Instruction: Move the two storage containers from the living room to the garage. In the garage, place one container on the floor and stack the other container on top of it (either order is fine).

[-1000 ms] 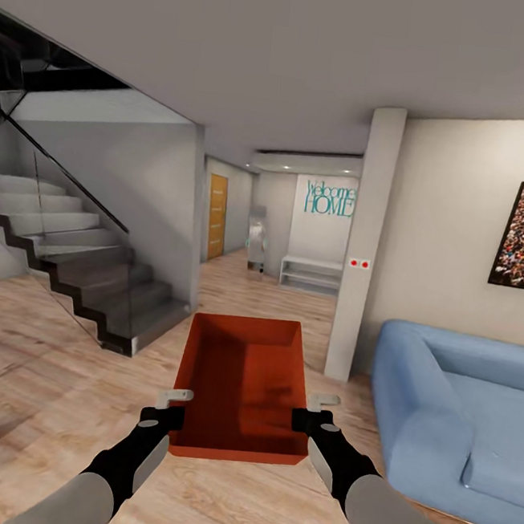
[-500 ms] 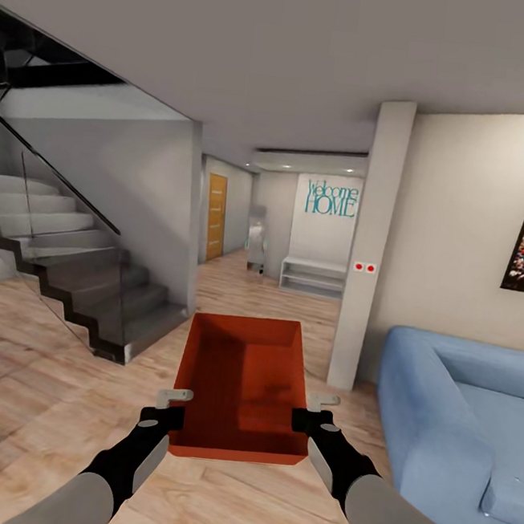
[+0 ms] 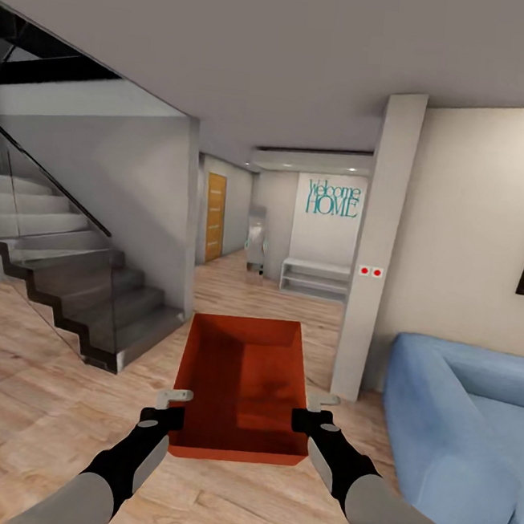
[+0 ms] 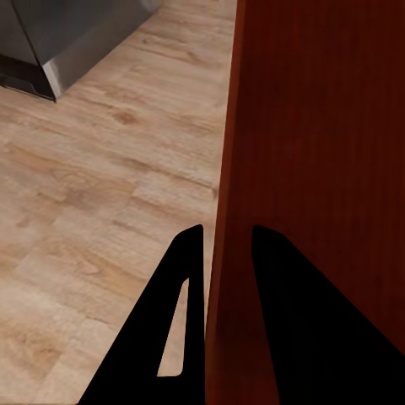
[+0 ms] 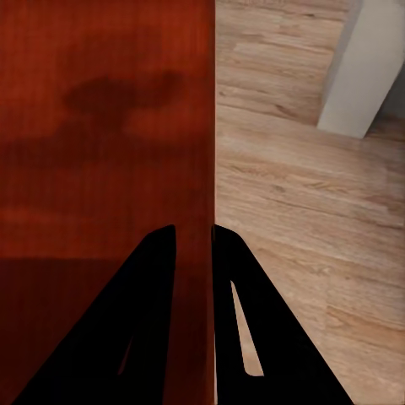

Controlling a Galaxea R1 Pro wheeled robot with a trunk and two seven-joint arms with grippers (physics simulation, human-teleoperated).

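head view: orange-red open-top container (image 3: 243,381), smooth walls, empty.

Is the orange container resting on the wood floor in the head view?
No, the container hangs above the wood floor, gripped on opposite side walls by the left end effector and right end effector.

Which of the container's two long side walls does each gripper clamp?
The left gripper clamps the wall of the orange-red open-top storage container facing the dark staircase; the right gripper clamps the opposite wall, facing the blue sofa.
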